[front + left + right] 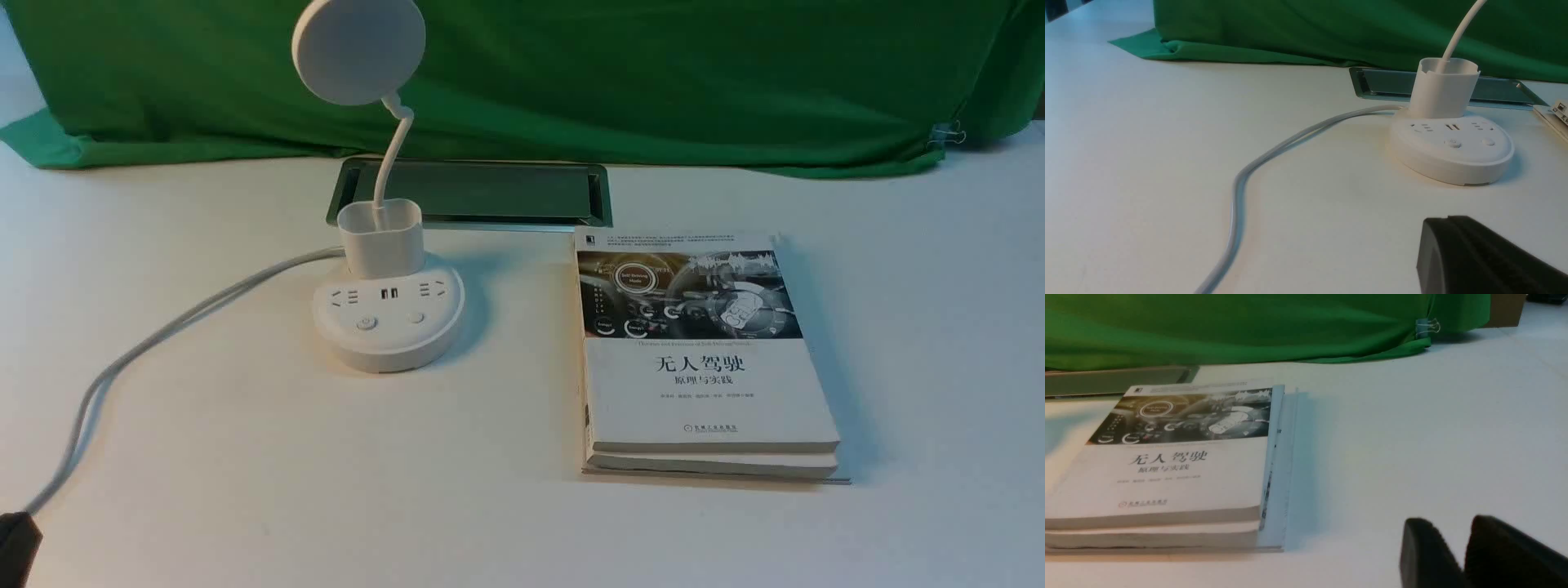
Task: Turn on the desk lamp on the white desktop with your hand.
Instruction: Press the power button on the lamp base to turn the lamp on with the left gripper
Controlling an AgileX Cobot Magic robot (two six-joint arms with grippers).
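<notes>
Desk lamp (pixel 390 353) stands upright on the white desktop (pixel 490 531), left of centre and towards the far side, its disc head apparently unlit. The left gripper (pixel 1447 217) is nearer it, well apart from the base, with its fingers drawn together and nothing between them; that makes a good blunt prodder. Bring it over the power-marked button (pixel 366 323), the left of the pair, then press straight down and lift cleanly. A slanted push could slide the base or catch the gooseneck (pixel 393 155) (so come in from the near side). The right gripper (pixel 1451 518) has its fingers slightly parted, holding nothing.

Count: one lamp, two buttons, two grippers, one cable slot (pixel 506 222), and two thick books (pixel 710 392), perhaps with something thinner beneath; their lower edges are hard to separate.
</notes>
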